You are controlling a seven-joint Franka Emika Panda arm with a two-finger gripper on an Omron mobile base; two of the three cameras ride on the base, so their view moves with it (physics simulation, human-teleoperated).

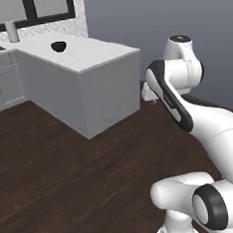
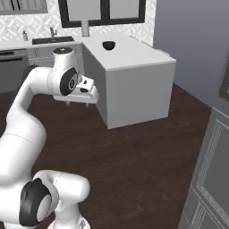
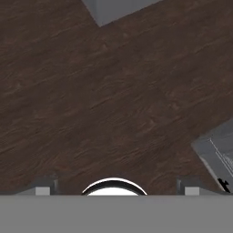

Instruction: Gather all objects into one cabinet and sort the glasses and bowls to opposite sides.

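Pincer [image 3: 116, 190] open and empty, we hover over bare floor, well apart from the dark bowl [image 2: 108, 45] on the white counter [image 2: 134, 58], so driving closer risks clipping its corner.

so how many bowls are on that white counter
1: a small dark bowl sits alone near the middle of the white counter, past a pale upright cylinder at the back by the window. Others may lie out of view.
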